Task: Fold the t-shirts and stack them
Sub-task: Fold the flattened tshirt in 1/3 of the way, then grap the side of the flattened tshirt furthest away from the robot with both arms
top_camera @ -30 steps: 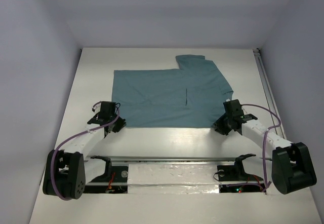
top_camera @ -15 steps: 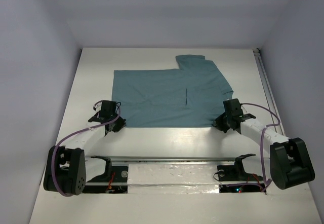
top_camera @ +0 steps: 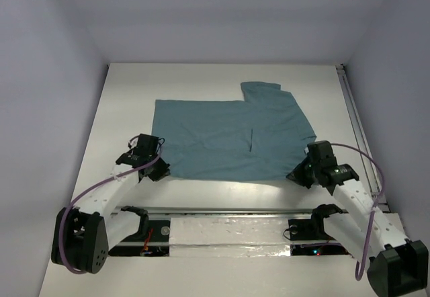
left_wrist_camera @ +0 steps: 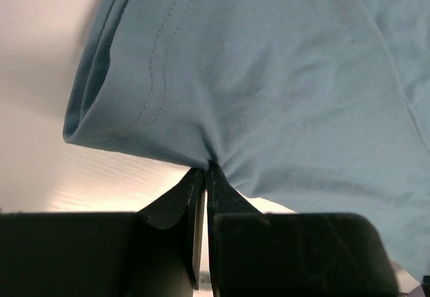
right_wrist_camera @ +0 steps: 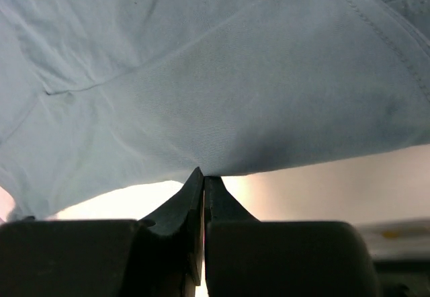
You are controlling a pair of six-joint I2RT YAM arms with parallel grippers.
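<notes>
a teal-blue t-shirt [top_camera: 228, 136] lies spread across the middle of the white table [top_camera: 127, 109], with one short sleeve jutting toward the far edge on the right side. the left tool [top_camera: 160, 168] is clamped tight on the shirt's near left corner, and the right tool [top_camera: 297, 176] is clamped tight on its near right corner, so both arms grip the near edge at once. the left wrist view shows the jaws pressed together with cloth puckering out from the pinch, and a stitched hem over a doubled layer curling at the left. the right wrist view shows the same pinch, with creases fanning across the cloth and a stitched seam at upper right. a short dark mark [top_camera: 250, 140] sits near the shirt's centre.
</notes>
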